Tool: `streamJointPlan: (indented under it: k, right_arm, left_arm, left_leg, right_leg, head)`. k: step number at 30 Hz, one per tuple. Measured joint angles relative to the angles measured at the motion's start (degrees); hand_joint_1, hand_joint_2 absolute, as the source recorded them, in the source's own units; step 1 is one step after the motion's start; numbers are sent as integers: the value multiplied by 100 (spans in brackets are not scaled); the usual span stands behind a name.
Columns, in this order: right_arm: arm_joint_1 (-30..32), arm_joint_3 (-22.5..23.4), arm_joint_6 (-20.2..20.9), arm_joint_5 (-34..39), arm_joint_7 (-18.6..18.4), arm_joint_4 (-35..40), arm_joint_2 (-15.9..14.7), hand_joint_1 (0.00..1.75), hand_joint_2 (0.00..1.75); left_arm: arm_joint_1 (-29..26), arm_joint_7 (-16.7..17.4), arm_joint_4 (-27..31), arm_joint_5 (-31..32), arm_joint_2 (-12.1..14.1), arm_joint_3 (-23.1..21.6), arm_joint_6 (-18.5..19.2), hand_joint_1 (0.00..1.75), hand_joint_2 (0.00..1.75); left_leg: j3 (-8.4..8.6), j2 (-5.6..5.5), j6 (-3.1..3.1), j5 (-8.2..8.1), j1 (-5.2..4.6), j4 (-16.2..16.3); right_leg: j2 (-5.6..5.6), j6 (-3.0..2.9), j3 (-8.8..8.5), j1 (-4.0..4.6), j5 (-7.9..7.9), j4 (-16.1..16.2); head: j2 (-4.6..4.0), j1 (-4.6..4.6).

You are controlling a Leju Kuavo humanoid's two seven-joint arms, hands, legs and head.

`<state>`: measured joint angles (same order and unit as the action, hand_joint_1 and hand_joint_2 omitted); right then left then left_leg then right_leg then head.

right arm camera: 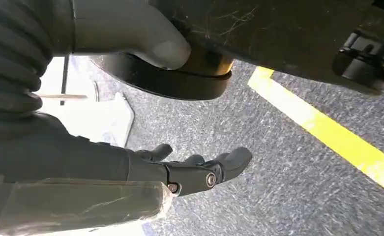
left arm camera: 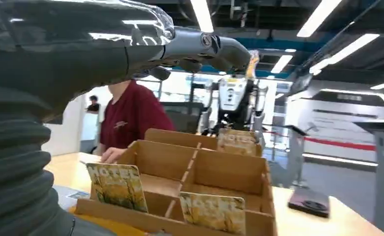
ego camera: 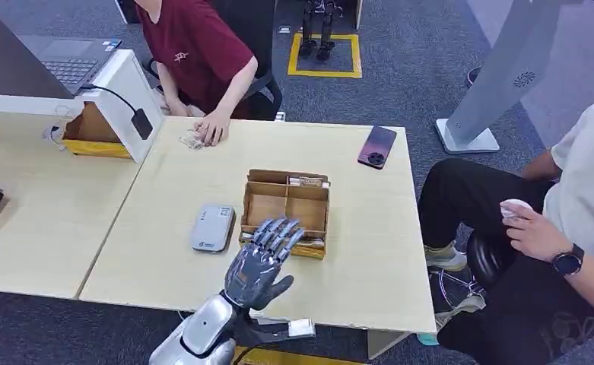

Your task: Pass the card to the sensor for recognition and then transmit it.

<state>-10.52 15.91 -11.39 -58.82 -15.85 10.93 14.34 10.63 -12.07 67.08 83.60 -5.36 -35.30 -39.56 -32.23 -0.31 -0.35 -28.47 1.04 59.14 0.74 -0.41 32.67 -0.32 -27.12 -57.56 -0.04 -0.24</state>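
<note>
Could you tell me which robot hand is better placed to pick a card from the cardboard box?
The left robot hand: it hovers open over the cardboard box holding cards, while the right robot hand hangs by the floor.

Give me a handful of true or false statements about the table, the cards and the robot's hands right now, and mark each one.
1. The left hand hovers open over the cardboard box. True.
2. The left hand already holds a card. False: it holds nothing; the cards stand in the box.
3. The grey card reader lies beside the box. True.
4. The phone lies inside the box. False: it lies on the table, near the far edge.
5. The right hand hangs over the floor. True.
</note>
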Motion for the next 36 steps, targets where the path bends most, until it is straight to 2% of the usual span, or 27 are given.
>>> streamJointPlan:
  k: [17,22,28,36]
  right_arm:
    - [-16,31,22,-13,-33,-15,-2,0,175]
    - [-18,44,-2,-26,66,-15,-2,0,175]
    - [3,46,-9,-186,138,-17,0,0,175]
    - [-7,85,0,-192,107,-35,-2,0,175]
  left_arm:
    - [39,-116,-212,-105,-144,212,0,0,175]
    - [124,44,-457,-41,-216,315,2,0,175]
    - [283,590,-835,162,-232,444,2,0,175]
    - [419,610,-1290,170,-236,547,0,0,175]
  left_leg:
    - [-1,0,0,0,0,0]
    - [-1,0,0,0,0,0]
    - [0,0,0,0,1,-1]
    - [-1,0,0,0,0,0]
  right_leg:
    - [0,0,1,0,0,0]
    - [0,0,1,0,0,0]
    - [0,0,1,1,0,0]
    - [0,0,1,1,0,0]
  head:
    - [0,0]
    - [0,-2]
    - [0,0]
    - [0,0]
